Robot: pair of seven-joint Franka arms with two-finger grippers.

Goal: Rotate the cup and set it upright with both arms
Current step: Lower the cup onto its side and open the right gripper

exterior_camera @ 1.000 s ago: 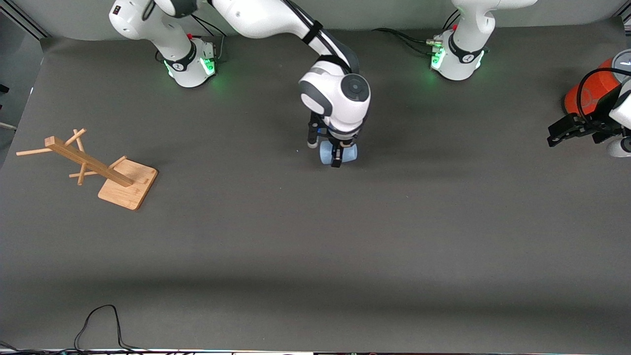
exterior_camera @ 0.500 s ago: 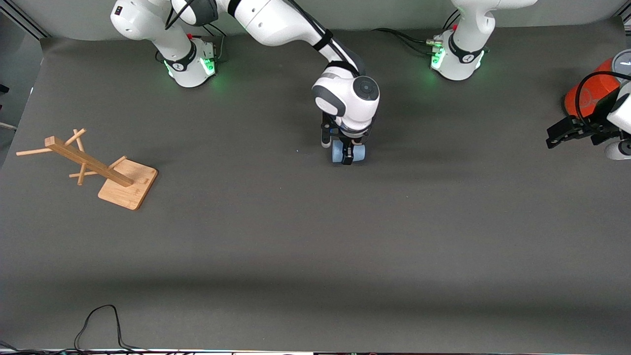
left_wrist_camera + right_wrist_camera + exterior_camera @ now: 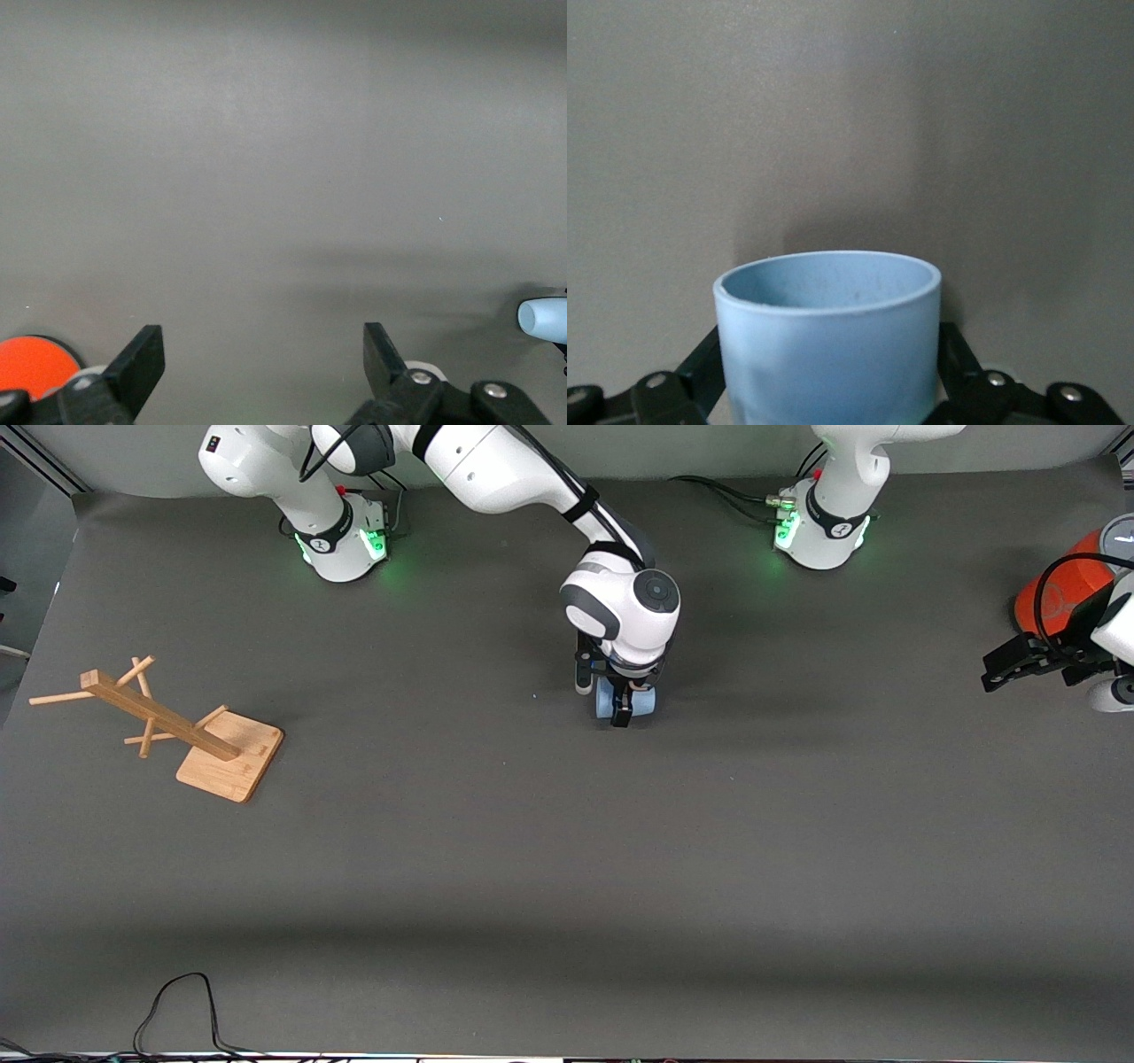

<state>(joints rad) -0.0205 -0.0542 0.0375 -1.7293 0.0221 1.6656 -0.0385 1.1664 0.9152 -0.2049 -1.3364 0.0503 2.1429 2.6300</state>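
This is a robotics lab. Two white arms [image 3: 532, 478] are bolted by green-lit bases [image 3: 819, 536] to a table [image 3: 567, 850] covered in plain grey matting, with loose cables [image 3: 177, 1010] at its edge. The only props are a wooden rack [image 3: 177, 726], an orange canister [image 3: 1059, 589] and a light-blue cup.

Right gripper [image 3: 624, 701] (fingers open) around cup [image 3: 644, 701]

White arms [image 3: 496, 465], grey joint bands, black cables, green-lit bases [image 3: 819, 536].
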